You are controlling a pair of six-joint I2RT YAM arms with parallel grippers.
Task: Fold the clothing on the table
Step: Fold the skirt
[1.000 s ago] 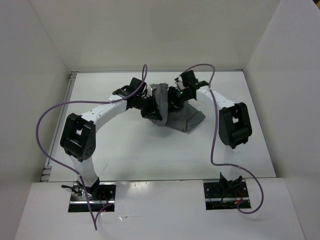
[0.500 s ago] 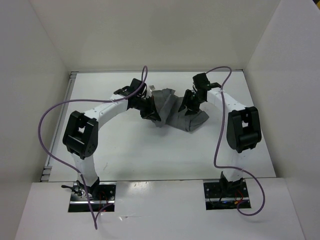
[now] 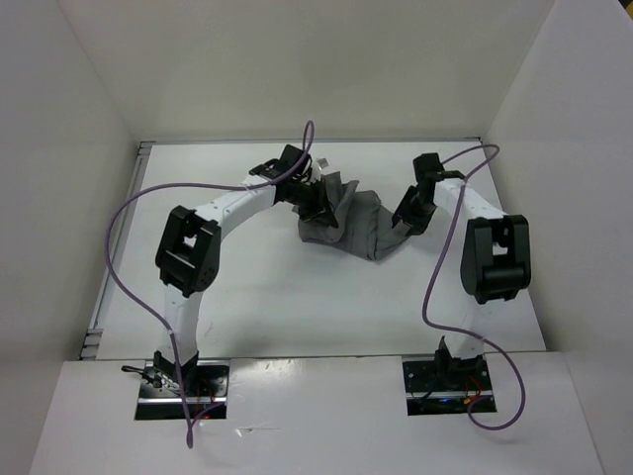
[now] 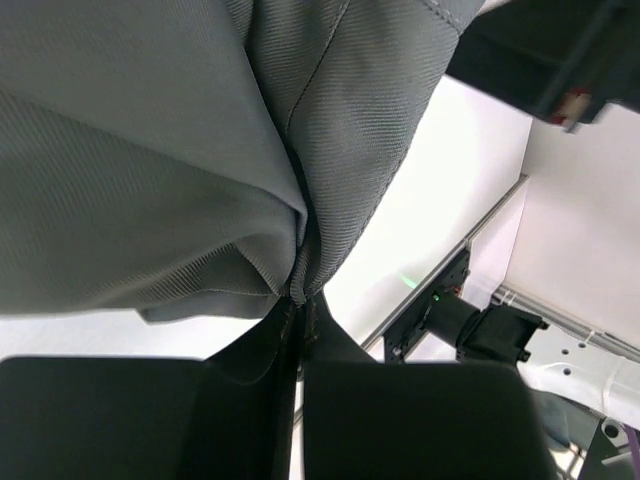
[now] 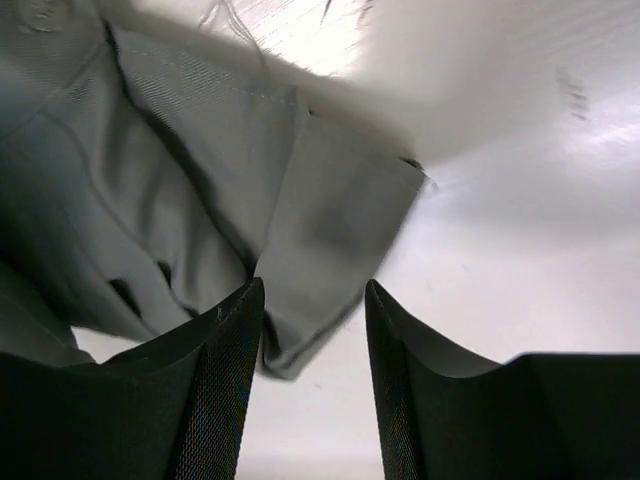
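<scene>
Left tool (image 4: 298,298) pinched closed, right tool (image 5: 312,292) jaws apart, left arm (image 3: 188,259) and right arm (image 3: 499,259) stretched forward

clothing (image 3: 356,226) heaped on table (image 3: 297,297), walls (image 3: 297,69) close around

clothing (image 3: 351,220): plain dark grey, fine diagonal twill weave, matching grey stitching | table (image 3: 297,297): glossy white, thin metal-grey edge | arms (image 3: 232,203): white links, black joints | cables (image 3: 425,307): purple | right gripper (image 5: 312,290): black, fine mesh texture on inner faces | walls (image 3: 297,69): plain white
</scene>
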